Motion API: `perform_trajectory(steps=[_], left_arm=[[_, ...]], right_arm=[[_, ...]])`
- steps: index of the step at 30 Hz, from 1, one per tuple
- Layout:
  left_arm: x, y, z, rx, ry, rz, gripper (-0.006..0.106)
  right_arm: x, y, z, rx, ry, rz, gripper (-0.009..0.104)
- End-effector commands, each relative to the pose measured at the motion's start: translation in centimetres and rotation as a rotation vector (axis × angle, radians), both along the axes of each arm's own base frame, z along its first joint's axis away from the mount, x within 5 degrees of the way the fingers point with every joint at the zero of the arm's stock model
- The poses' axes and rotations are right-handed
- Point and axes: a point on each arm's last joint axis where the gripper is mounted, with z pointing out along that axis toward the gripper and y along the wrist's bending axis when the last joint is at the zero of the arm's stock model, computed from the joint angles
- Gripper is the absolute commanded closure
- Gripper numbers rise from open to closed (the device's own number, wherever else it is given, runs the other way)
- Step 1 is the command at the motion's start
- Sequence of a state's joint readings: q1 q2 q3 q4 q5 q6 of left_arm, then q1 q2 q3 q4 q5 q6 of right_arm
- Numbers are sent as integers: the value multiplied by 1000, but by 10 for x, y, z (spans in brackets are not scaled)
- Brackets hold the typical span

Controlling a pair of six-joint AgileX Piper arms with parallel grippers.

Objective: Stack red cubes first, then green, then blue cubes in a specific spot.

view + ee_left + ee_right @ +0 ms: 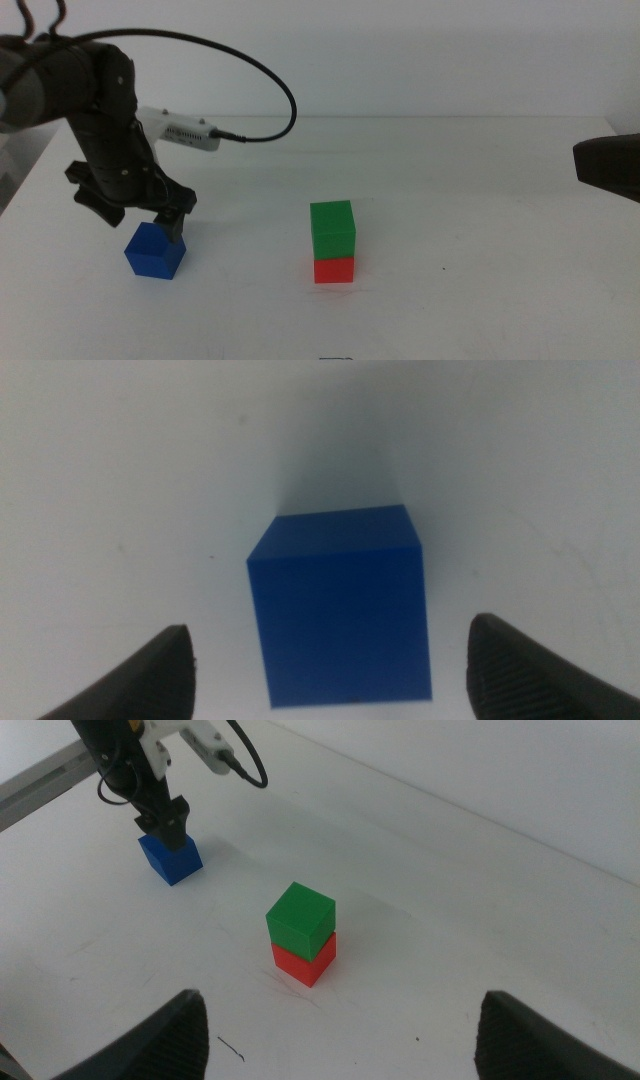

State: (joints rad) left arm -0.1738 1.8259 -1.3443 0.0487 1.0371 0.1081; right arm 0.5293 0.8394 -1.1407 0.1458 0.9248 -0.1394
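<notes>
The green cube [332, 228] sits on the red cube [334, 270] near the table's middle, as the right wrist view also shows: green cube [300, 918], red cube [305, 962]. The blue cube [155, 251] rests alone on the table at the left. My left gripper [146, 218] hovers just above it, open. In the left wrist view the blue cube [340, 615] lies between the spread jaws of the left gripper [330, 635], untouched. My right gripper [340, 1002] is open and empty, held back at the right, well away from the stack.
The white tabletop [480, 290] is bare around the cubes. A black cable [270, 75] loops from the left arm over the back of the table. The right arm's dark body [610, 165] shows at the right edge.
</notes>
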Motion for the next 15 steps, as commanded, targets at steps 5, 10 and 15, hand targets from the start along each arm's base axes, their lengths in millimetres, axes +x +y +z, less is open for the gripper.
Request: perform_trajectory(steps=[5,10,15], left_arm=[[7,-2,4,-10,-32,-4,8],[11,-3,-11,-8,6,-2,12],[12,-5,-15,-23,11,9,29]], right_arm=[[1,-2,13,40,-94,-11,26],[1,-2,13,40,-94,-11,26],[1,-2,13,40,-94,-11,26]])
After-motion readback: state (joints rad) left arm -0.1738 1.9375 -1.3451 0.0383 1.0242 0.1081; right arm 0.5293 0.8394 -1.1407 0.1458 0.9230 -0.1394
